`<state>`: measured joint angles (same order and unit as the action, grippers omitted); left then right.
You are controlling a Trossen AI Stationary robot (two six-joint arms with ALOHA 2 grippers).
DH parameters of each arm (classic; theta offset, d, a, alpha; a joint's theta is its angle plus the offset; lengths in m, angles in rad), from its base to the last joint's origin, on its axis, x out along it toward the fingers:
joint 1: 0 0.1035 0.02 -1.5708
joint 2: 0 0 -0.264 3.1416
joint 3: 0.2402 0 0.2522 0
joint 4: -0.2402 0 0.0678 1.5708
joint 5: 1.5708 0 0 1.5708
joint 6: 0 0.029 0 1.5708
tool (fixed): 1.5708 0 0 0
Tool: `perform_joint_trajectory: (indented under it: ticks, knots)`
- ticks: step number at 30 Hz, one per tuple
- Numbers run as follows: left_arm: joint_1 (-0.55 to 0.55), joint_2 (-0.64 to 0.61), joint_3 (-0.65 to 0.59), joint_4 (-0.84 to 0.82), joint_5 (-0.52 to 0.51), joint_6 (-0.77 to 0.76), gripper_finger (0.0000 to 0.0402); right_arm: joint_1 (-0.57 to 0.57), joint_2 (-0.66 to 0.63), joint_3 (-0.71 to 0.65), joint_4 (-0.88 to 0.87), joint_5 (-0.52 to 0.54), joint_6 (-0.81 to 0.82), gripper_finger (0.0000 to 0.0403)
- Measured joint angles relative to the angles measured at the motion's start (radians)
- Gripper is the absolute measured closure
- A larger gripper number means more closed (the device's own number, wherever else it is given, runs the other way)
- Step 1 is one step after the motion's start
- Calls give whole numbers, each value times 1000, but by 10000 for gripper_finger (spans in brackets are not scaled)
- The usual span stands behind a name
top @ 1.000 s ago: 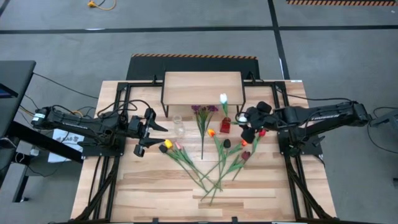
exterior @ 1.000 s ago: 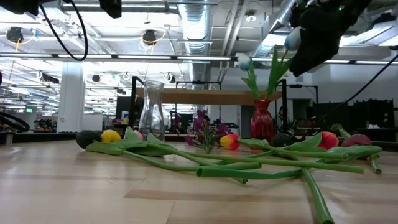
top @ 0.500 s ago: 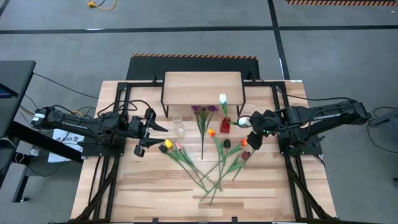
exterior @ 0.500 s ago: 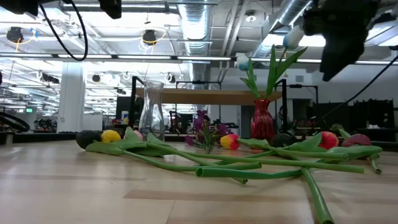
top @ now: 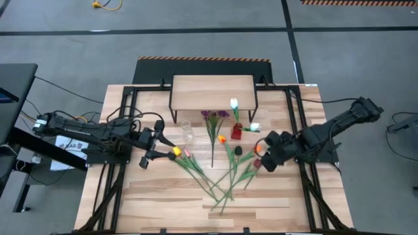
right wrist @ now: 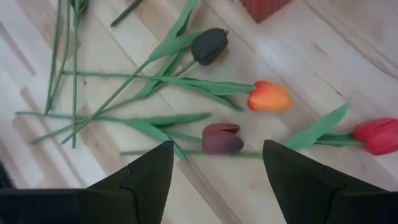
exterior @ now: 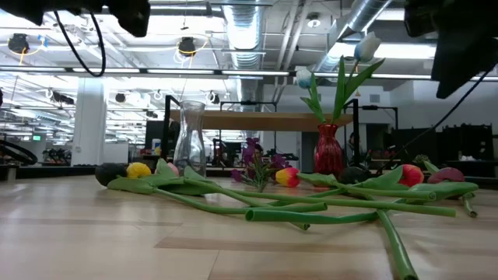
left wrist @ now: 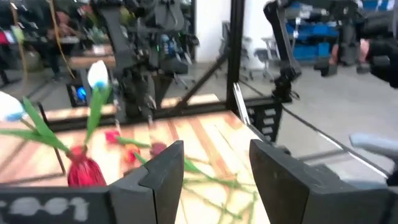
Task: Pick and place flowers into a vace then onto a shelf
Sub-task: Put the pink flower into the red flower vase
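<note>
Two white tulips (exterior: pixel 366 48) stand with their stems in a small red vase (top: pixel 236 132) in front of the shelf (top: pixel 212 91). The other flowers (top: pixel 222 170) lie loose on the table: a yellow head (top: pixel 175 151) at the left, then purple sprig, orange, dark and red heads. My right gripper (right wrist: pixel 217 162) hangs open above a maroon tulip head (right wrist: pixel 221 138), pointing steeply down, with an orange head (right wrist: pixel 268 98) and a red head (right wrist: pixel 376 135) beside it. My left gripper (left wrist: pixel 214 165) is open and level, left of the yellow head, facing the red vase (left wrist: pixel 84 171).
An empty clear glass vase (top: pixel 187 134) stands left of the red one, near the shelf's front legs. Black frame rails (top: pixel 297 124) run along both table sides under the arms. Bare wood lies toward the table's near edge (top: pixel 209 215).
My right gripper has drawn away from the white tulip in the red vase, swinging toward the table's near right, and has rolled and tipped down over the loose flowers; its opening looks unchanged. The tulip stays in the vase. My left gripper has tipped down a little.
</note>
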<state>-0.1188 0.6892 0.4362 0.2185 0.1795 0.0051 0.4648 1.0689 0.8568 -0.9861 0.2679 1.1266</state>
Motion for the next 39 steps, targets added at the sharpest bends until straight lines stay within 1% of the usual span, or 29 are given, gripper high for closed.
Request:
perform_joint_trajectory:
  ticks: [5, 9, 12, 14, 17, 20, 24, 26, 33, 35, 39]
  knots:
    - [0, -66, 1, -86, 30, -2, 228, 100, 79, -30, 54, 154, 154, 163]
    - [0, -125, 1, -142, 80, -28, 228, 168, 186, -30, 114, 300, 290, 163]
    - [-15, -159, 1, -171, 110, -51, 228, 197, 278, -30, 182, 367, 366, 163]
    - [-40, -167, 1, -175, 113, -66, 228, 206, 343, -31, 247, 410, 393, 165]
    - [-88, -169, 1, -175, 103, -81, 228, 209, 433, -31, 370, 483, 382, 172]
    - [-138, -165, 1, -176, 61, -87, 228, 206, 511, -31, 523, 543, 310, 183]
    - [-202, -164, 0, -177, -27, -88, 228, 201, 598, -31, 749, 624, 173, 197]
    - [-225, -164, 0, -178, -67, -86, 228, 197, 635, -30, 855, 639, 100, 203]
    - [-256, -164, 0, -211, -121, -79, 228, 159, 729, -30, 1170, 615, -183, 217]
    - [-256, -164, 0, -215, -126, -80, 228, 146, 748, -29, 1252, 584, -273, 219]
    - [-256, -164, 0, -213, -134, -80, 228, 121, 754, -29, 1317, 500, -401, 222]
